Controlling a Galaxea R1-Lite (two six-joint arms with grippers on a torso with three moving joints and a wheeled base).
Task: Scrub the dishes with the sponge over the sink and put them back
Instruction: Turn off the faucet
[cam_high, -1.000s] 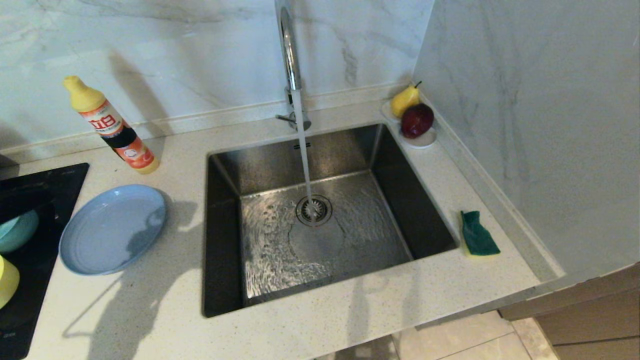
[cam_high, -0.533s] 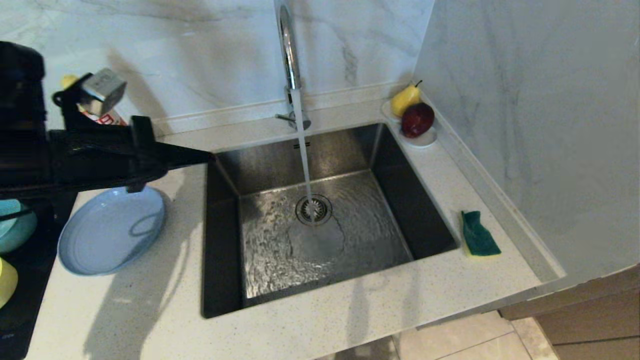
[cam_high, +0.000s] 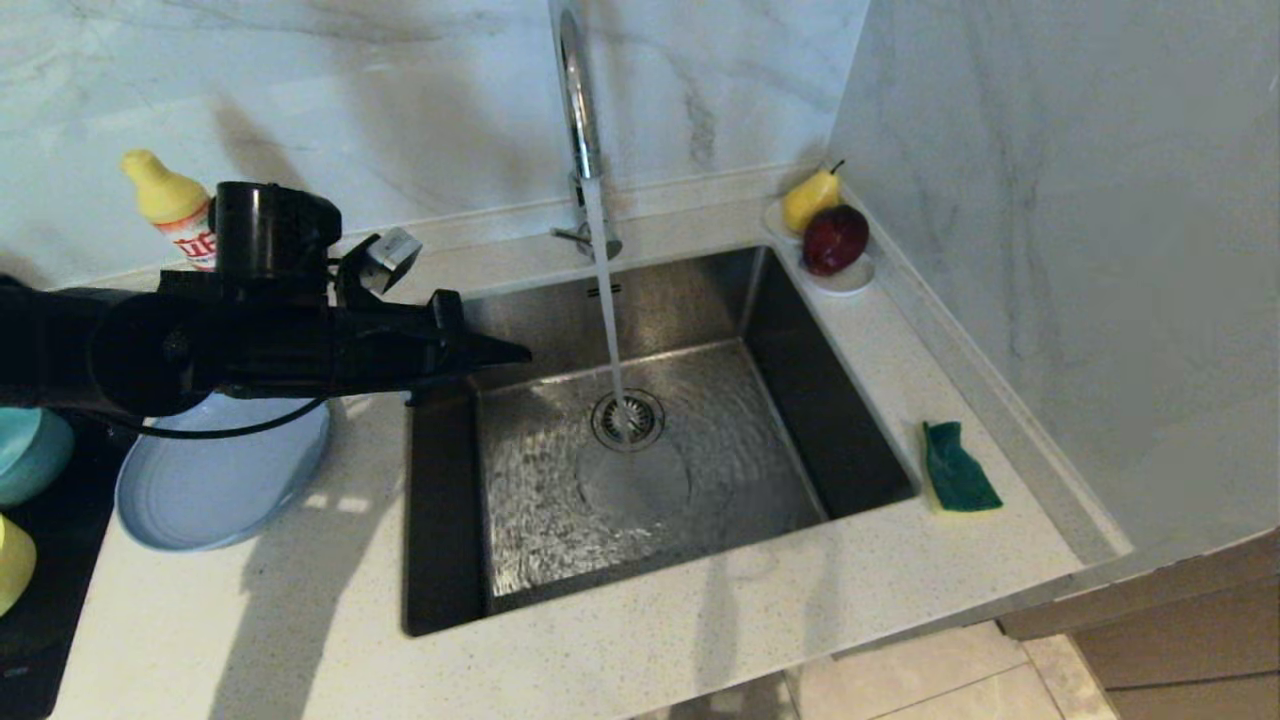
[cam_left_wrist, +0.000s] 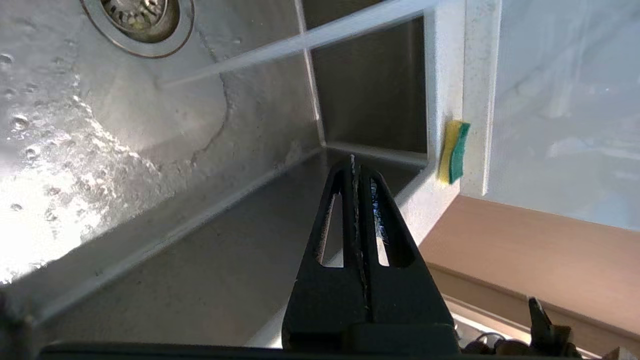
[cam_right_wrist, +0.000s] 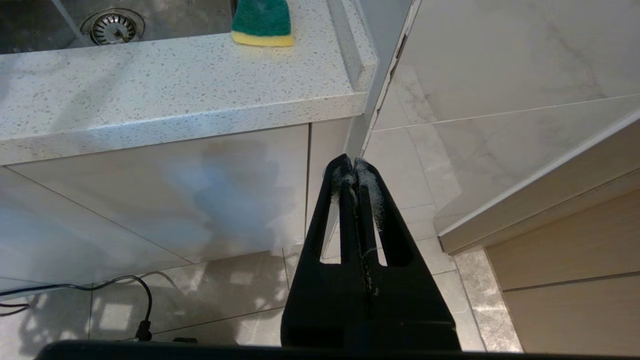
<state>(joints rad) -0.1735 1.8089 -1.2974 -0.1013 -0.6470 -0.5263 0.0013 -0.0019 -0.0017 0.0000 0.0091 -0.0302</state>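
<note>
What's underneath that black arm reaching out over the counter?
Under the left arm lies the blue plate on the counter, with its far edge covered. The arm also hides the lower part of the soap bottle behind it. The shut left gripper sticks out over the sink.

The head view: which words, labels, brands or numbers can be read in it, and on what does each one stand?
Detergent bottle: a red and white label with large characters, half hidden behind the left arm and too blurred to read.
Black cooktop: a faint mark near its front edge, too small to read.
No other text shows.
</note>
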